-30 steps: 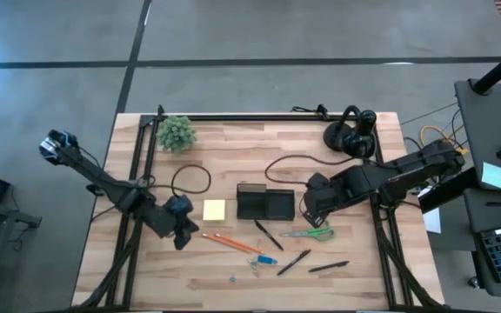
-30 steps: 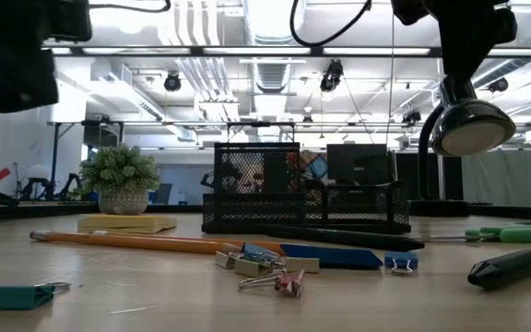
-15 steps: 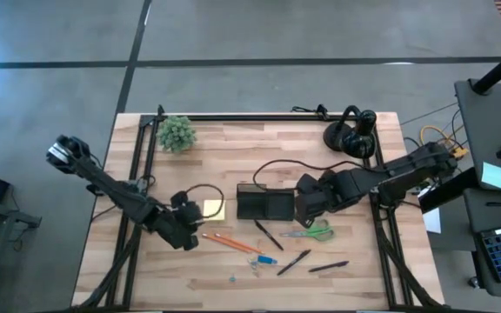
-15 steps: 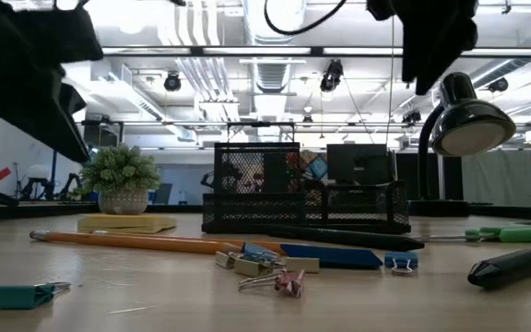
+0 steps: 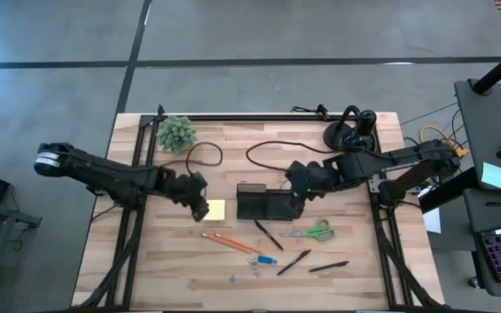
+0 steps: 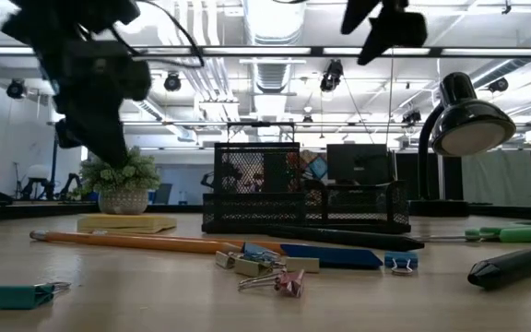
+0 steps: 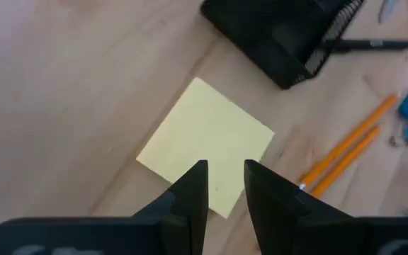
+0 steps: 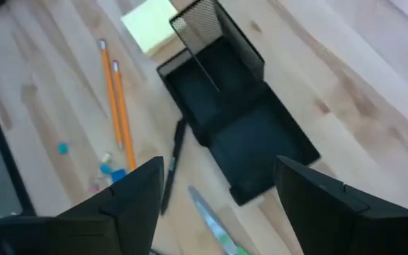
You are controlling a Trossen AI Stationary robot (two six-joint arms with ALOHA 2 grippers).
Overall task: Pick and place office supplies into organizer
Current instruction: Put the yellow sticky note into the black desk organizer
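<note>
From above, the left end effector (image 5: 200, 198) sits over the wooden surface (image 5: 355, 269) just left of the yellow sticky-note pad (image 5: 215, 209), and the right end effector (image 5: 296, 184) hangs over the right end of the black organizer (image 5: 265, 205). Nearer than the organizer lie two orange pencils (image 5: 231, 243), a black pen (image 5: 268, 235) and green-handled scissors (image 5: 311, 232). Two more pens (image 5: 294, 262) lie toward the near right, with a blue piece (image 5: 266, 259) and small clips (image 5: 256, 264) beside the pencils. A potted plant (image 5: 177, 133) stands at the far left, a round black lamp head (image 5: 349, 136) at the far right.

From table height, the mesh organizer (image 6: 302, 198) stands at mid-depth with the pad (image 6: 125, 223) to its left, in front of the plant (image 6: 121, 180). A pencil (image 6: 136, 243) and clips (image 6: 275, 278) lie close to the camera, and the lamp (image 6: 468, 120) rises on the right.

The left wrist view shows its two dark fingers (image 7: 193, 195) a narrow gap apart, empty, above the near edge of the pad (image 7: 205, 145); the organizer's corner (image 7: 282, 35) and pencils (image 7: 346, 152) lie beyond.

The right wrist view shows its fingers (image 8: 137, 191) spread wide, holding nothing, over the organizer (image 8: 236, 131), with the pad (image 8: 151, 25), pencils (image 8: 115, 99) and a pen (image 8: 172, 166) around it.
</note>
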